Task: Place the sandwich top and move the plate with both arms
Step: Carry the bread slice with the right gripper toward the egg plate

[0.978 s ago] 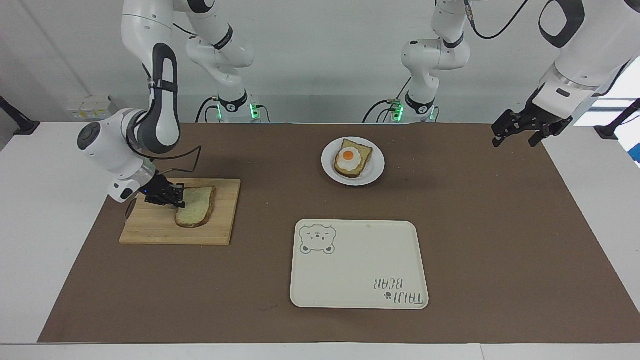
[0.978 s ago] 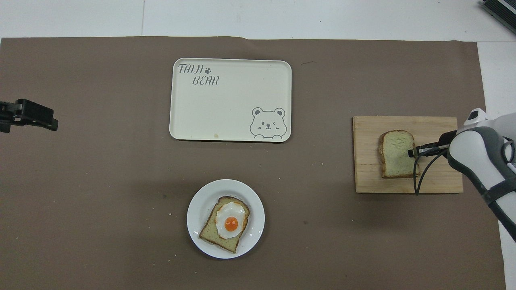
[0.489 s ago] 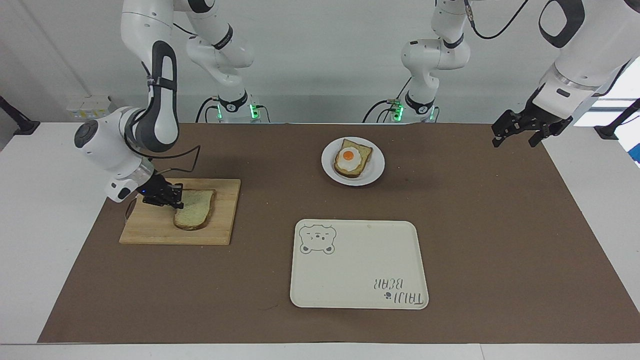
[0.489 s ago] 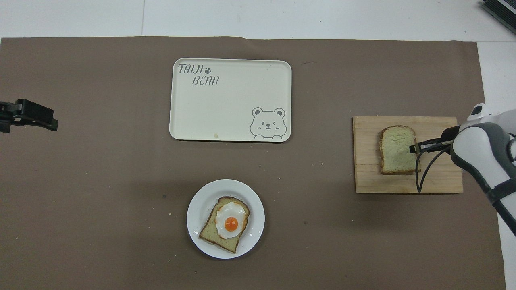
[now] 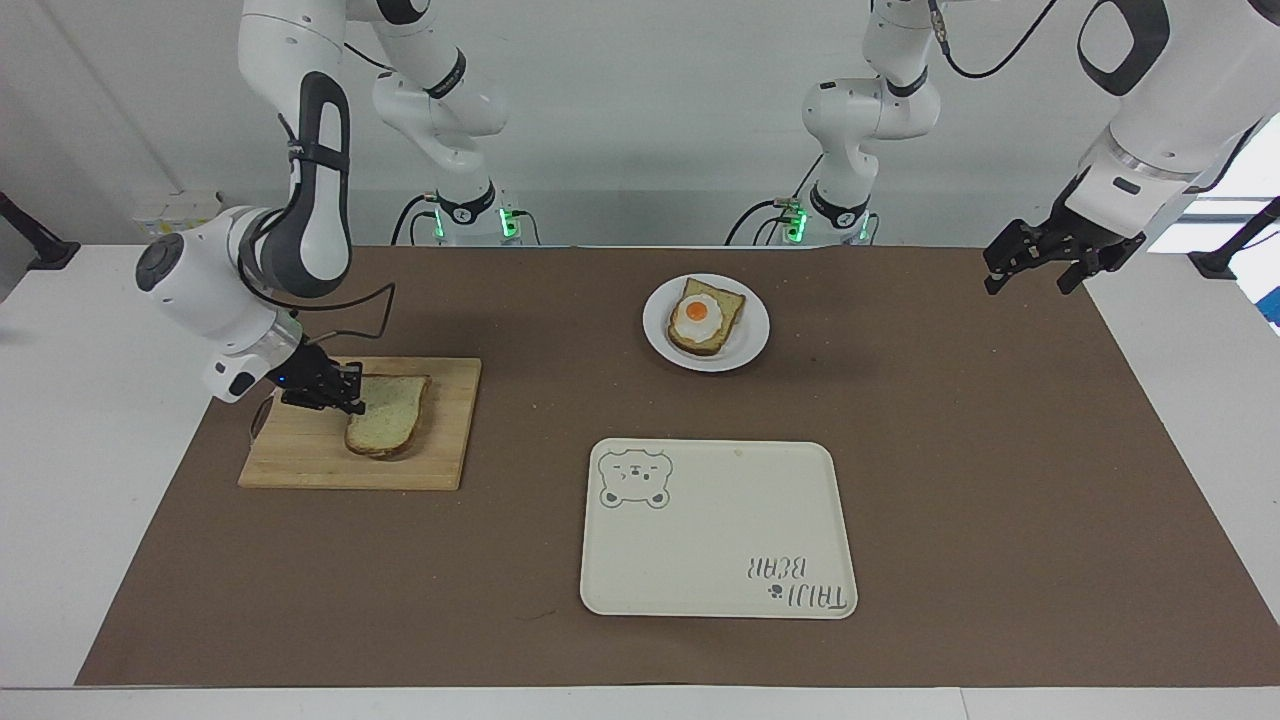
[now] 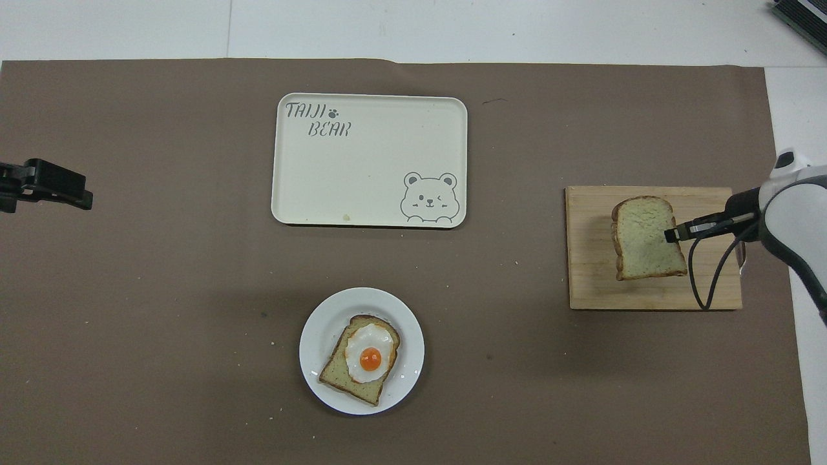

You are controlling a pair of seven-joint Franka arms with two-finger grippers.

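Closest to the robots sits the plate, small, round and white, on the brown mat about midway between the two arms' ends of the table. On it lies a bread slice with a fried egg, the orange yolk facing up.

Farther out, toward the right arm's end of the table, is a wooden cutting board. The right gripper is low over it, its fingers clenched on one edge of the sandwich top. This plain slice, pale crumb with brown crust, is tilted: the gripped edge is raised clear of the wood, and whether the lower edge still touches the board cannot be told. A black cable loops from the right arm's wrist down over the board. The sandwich top is well apart from the plate.

The left gripper waits in the air over the mat's edge at the left arm's end of the table, its fingers spread and holding nothing.

Farthest from the robots lies a cream rectangular tray, printed with a bear's face in one corner and the words "TAIJI BEAR" in the corner diagonal to it. It sits flat on the mat, farther out than the plate and apart from it
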